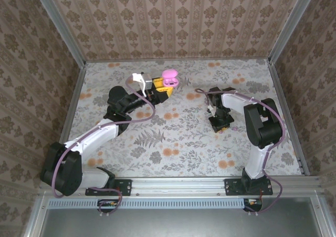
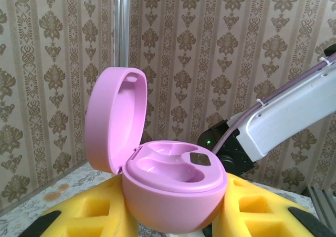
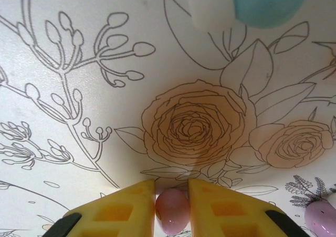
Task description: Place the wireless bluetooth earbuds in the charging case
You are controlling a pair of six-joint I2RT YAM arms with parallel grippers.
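My left gripper [image 1: 160, 88] is shut on the base of a pink charging case [image 1: 169, 78], held up above the far middle of the table. In the left wrist view the case [image 2: 173, 189] sits between the yellow fingers [image 2: 84, 216] with its lid [image 2: 113, 119] swung open and both wells bare. My right gripper [image 1: 220, 125] points down at the table right of centre. Its yellow jaws press on both sides of a small pink earbud [image 3: 172, 210], so the right gripper [image 3: 172, 195] is shut on it. A second pink earbud [image 3: 323, 216] lies on the cloth to its right.
A floral cloth [image 1: 184, 142] covers the table, with patterned walls on three sides. Just ahead of the right gripper lie a teal rounded object [image 3: 265, 3] and a white piece [image 3: 210, 8]. The right arm [image 2: 283, 116] shows behind the case.
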